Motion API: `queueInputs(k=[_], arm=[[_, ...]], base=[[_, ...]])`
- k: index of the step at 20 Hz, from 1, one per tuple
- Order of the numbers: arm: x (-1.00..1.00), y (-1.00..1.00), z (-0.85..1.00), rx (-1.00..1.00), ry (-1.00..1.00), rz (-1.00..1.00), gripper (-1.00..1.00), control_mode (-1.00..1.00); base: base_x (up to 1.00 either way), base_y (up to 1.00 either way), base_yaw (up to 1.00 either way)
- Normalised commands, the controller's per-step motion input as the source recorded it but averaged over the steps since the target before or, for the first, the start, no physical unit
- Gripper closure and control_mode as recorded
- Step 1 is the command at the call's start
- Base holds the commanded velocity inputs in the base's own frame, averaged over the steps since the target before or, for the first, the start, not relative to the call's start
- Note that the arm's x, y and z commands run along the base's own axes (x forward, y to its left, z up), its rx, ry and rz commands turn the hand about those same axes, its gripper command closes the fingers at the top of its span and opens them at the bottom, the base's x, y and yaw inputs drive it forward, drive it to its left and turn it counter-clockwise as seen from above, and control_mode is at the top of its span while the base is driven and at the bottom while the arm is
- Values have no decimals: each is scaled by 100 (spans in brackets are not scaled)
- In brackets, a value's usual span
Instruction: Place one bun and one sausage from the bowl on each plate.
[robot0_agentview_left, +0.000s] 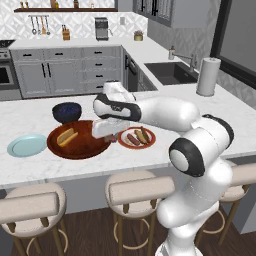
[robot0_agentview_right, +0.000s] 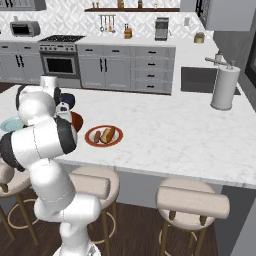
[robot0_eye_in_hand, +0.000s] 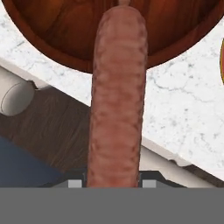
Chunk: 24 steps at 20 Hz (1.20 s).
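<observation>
1. The end effector (robot0_agentview_left: 111, 136) is clenched on a sausage (robot0_eye_in_hand: 117, 92), which runs lengthwise out from between the fingers.
2. It hangs over the near right edge of the bowl (robot0_agentview_left: 80, 146), between the bowl and the rimmed plate (robot0_agentview_left: 123, 141).
3. That plate already carries a bun and a sausage; the blue plate (robot0_agentview_left: 26, 145) at the far left is bare, and a bun (robot0_agentview_left: 67, 136) lies in the bowl.
4. Risk: dropped here, the sausage could hit the bowl rim and roll off the tabletop (robot0_agentview_left: 165, 105).
5. Risk: it could land on the already filled plate.
6. The sausage is pinkish-brown, plump and faintly ridged.
</observation>
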Motion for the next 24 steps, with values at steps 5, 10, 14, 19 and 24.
queueInputs(k=[5,10,14,19,24], arm=[[-14,-47,68,0,-7,1,100,-100],[0,-5,6,0,0,-1,100,-100],[-1,10,2,-1,0,-3,100,100],[0,0,0,0,0,0,100,100],[0,0,0,0,0,0,100,100]], base=[[0,0,0],[0,0,0],[-4,10,-2],[-27,87,-16],[-7,99,-17]])
